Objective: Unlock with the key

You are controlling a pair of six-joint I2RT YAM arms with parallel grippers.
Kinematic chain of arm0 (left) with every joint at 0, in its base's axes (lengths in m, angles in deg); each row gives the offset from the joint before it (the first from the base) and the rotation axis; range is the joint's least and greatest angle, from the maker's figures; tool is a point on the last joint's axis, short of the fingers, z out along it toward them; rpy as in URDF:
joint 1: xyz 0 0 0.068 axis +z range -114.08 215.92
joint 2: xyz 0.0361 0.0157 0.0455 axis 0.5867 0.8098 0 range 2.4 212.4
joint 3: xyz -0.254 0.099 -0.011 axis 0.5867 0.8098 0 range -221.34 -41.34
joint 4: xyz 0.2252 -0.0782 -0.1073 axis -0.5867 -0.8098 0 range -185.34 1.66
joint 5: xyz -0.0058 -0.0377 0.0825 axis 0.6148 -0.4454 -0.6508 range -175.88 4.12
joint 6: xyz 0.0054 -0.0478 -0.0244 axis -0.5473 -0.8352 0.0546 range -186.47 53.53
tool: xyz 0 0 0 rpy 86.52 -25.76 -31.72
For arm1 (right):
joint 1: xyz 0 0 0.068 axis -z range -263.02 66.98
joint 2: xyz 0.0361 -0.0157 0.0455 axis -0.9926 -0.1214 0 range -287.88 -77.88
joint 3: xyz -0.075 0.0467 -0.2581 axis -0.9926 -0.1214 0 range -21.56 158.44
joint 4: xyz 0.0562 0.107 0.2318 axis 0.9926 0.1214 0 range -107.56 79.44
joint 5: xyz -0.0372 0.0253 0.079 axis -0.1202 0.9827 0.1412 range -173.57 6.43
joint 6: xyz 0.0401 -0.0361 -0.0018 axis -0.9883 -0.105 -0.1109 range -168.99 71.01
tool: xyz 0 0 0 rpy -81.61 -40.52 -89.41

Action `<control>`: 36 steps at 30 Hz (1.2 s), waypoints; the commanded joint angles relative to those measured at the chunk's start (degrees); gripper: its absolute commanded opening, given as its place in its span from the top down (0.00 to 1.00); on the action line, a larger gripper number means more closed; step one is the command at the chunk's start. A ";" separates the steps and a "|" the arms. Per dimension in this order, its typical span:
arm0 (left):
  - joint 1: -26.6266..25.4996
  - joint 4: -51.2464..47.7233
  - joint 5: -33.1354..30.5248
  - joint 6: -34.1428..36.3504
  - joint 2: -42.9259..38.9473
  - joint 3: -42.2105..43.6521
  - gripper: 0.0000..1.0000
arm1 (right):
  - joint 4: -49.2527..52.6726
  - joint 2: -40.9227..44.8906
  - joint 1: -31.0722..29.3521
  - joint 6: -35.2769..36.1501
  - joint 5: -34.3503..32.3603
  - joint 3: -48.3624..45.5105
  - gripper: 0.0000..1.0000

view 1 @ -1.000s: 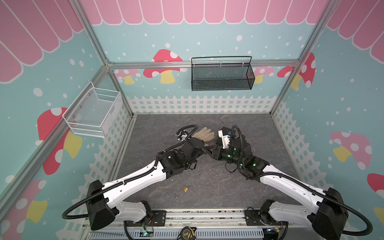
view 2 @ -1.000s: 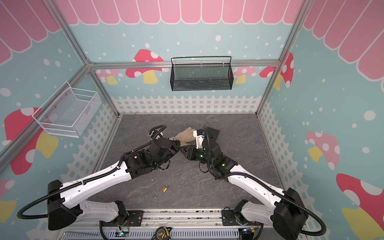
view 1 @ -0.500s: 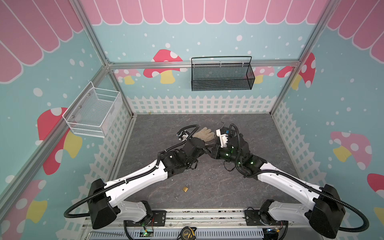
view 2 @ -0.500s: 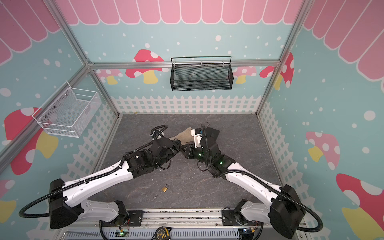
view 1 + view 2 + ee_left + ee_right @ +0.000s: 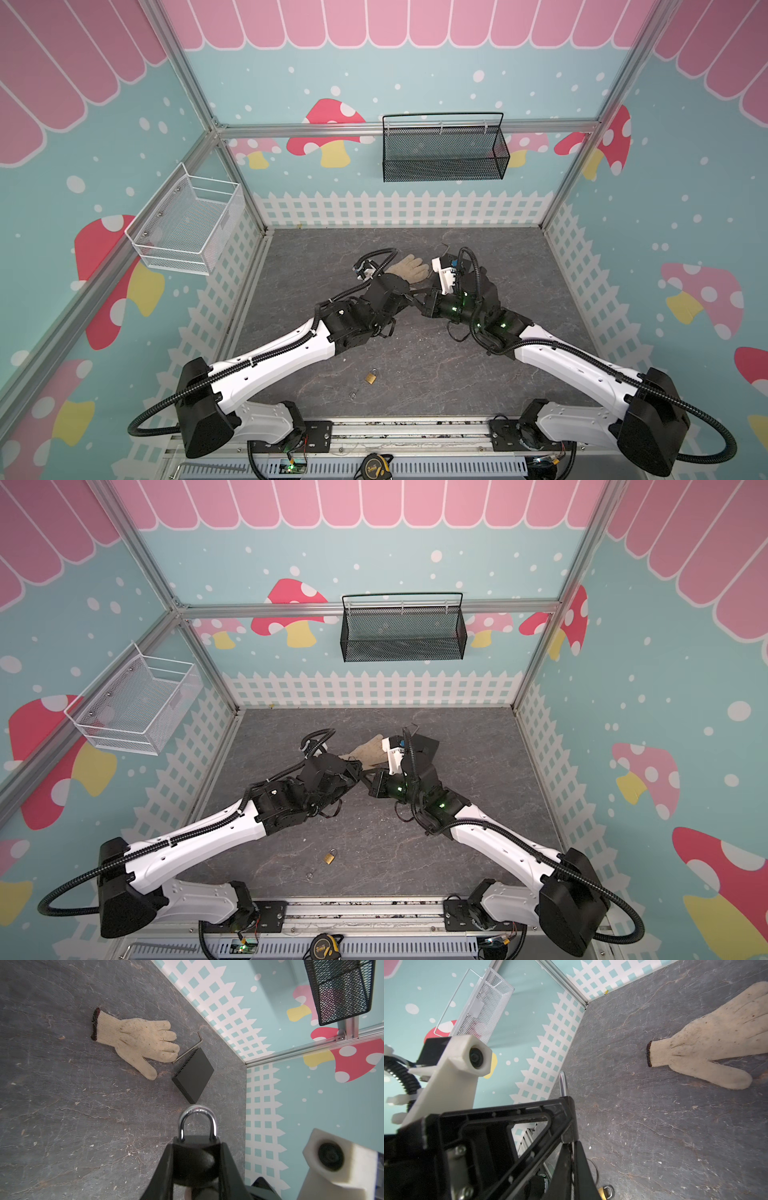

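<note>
Two padlocks show. The black-bodied padlock with a silver steel shackle (image 5: pixel 198 1110) has both shackle legs seated in its body. That body is clamped between the jaws of the left gripper (image 5: pixel 196 1145), at the centre of both top views. The small brass padlock (image 5: pixel 371 377) lies on the grey floor, lower centre. The right gripper (image 5: pixel 572 1147) is fully closed, its tips meeting the left gripper's; whether it pinches anything cannot be told. Above centre lie one cream knit glove (image 5: pixel 137 1041), one flat black box (image 5: pixel 194 1075) and one bent steel hex key (image 5: pixel 190 1049). Two baskets hang on the walls: a black mesh basket (image 5: pixel 444 151) and a white wire basket (image 5: pixel 187 226).
</note>
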 commanded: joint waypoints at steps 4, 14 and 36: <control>-0.10 4.32 1.54 -2.31 -2.22 0.21 1.00 | -1.37 -0.69 -0.01 -1.41 2.86 -1.11 1.00; -0.01 13.55 2.73 -5.73 -5.23 5.51 1.00 | -5.46 0.03 0.84 -7.69 6.83 -3.01 1.00; 0.12 29.14 5.34 -10.84 -2.67 10.06 1.00 | -17.09 0.75 2.14 -24.91 13.71 -5.13 1.00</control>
